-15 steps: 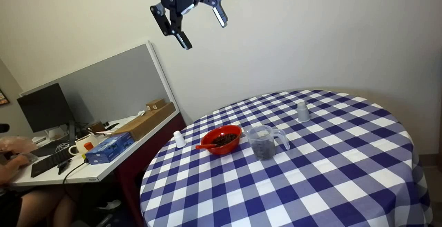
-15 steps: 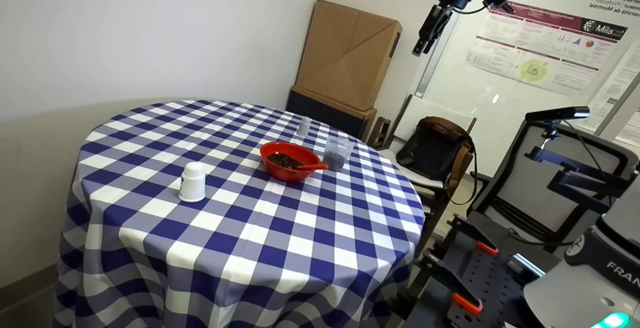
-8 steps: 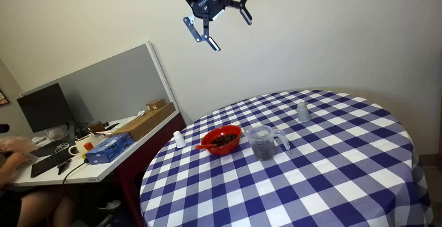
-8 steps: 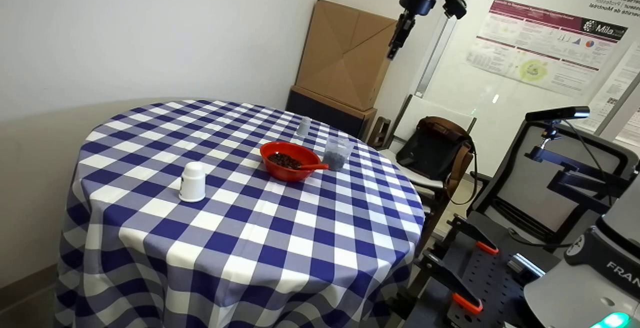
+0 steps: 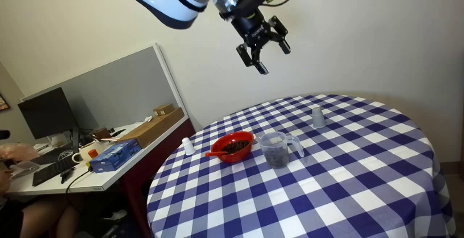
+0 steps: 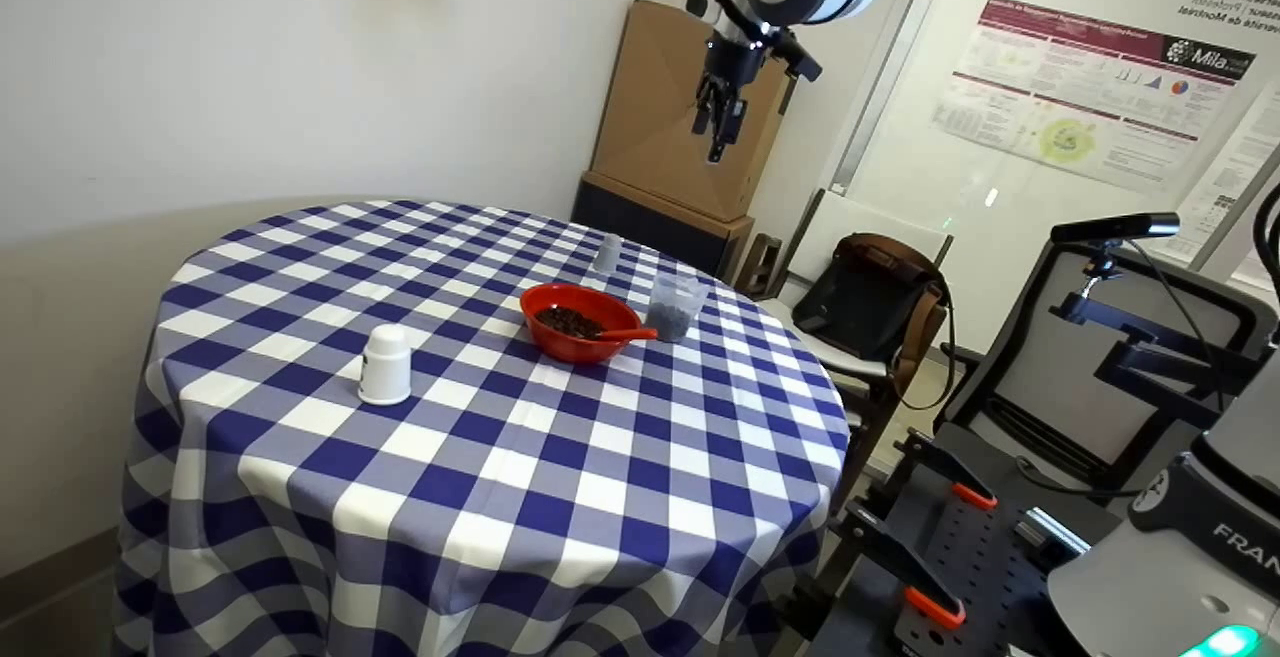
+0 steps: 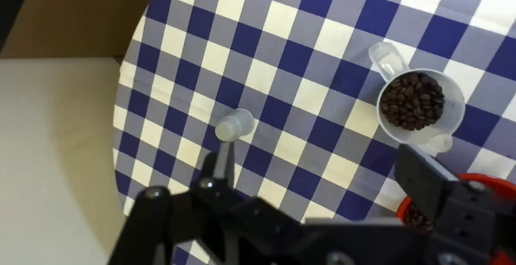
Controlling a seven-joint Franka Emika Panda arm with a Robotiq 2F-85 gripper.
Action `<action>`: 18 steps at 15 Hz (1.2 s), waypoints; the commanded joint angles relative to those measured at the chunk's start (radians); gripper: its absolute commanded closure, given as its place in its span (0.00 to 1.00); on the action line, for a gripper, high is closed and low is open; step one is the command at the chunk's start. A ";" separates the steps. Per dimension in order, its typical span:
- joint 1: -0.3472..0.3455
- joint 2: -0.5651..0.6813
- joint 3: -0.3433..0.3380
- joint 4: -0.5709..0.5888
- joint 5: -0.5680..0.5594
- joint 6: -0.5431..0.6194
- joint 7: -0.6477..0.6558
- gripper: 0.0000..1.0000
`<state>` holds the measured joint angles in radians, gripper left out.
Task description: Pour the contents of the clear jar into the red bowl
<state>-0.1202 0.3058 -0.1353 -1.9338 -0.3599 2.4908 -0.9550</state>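
The clear jar (image 6: 680, 305) is set upright on the round counter (image 6: 450, 477); in an exterior view, it is placed nearer the right edge than the left. Dark beans (image 7: 412, 103) are seen inside it in the wrist view. Its spout is turned toward the red bowl (image 6: 572, 350), its handle away from it. The bowl is placed just beside the jar; more dark beans (image 6: 568, 321) are contained in it, and a red handle (image 6: 630, 335) is laid over its rim, the lower end being hidden.

The pincer (image 5: 276, 62) is held in the air above the counter, well apart from jar and bowl. It is released, its two fingers (image 5: 285, 47) being spread wide. In the wrist view, part of the bowl is covered by one finger.

A small see-through cup (image 7: 236, 124) is stood narrow end up, in the wrist view between the jar and the left edge of the counter. In an exterior view, a white cup (image 5: 188, 146) is seen close to the left edge, likewise narrow end up. The counter is draped with a checked cloth (image 5: 362, 191). Farther off, a desk (image 5: 92, 180) bearing a monitor (image 5: 49, 111), some cardboard boxes (image 6: 690, 107) and a chair (image 6: 828, 232) holding a bag (image 6: 862, 295) are seen.
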 commanded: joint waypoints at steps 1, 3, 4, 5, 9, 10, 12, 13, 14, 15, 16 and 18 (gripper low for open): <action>-0.051 0.159 0.050 0.180 0.013 -0.073 -0.204 0.00; -0.060 0.217 0.055 0.228 -0.009 -0.114 -0.286 0.00; -0.062 0.236 0.053 0.240 -0.020 -0.135 -0.323 0.00; -0.061 0.253 0.047 0.252 -0.029 -0.150 -0.347 0.00; -0.060 0.278 0.020 0.237 -0.082 -0.168 -0.404 0.00; -0.052 0.284 0.006 0.225 -0.110 -0.156 -0.394 0.00; -0.040 0.302 -0.018 0.212 -0.164 -0.137 -0.369 0.00; -0.041 0.310 -0.022 0.208 -0.183 -0.135 -0.371 0.00; -0.041 0.316 -0.024 0.199 -0.198 -0.135 -0.373 0.00; -0.039 0.321 -0.026 0.191 -0.213 -0.134 -0.370 0.00; -0.040 0.323 -0.025 0.180 -0.221 -0.137 -0.369 0.00; -0.040 0.327 -0.021 0.157 -0.239 -0.133 -0.370 0.00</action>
<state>-0.1738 0.6325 -0.1463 -1.7450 -0.5596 2.3480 -1.3284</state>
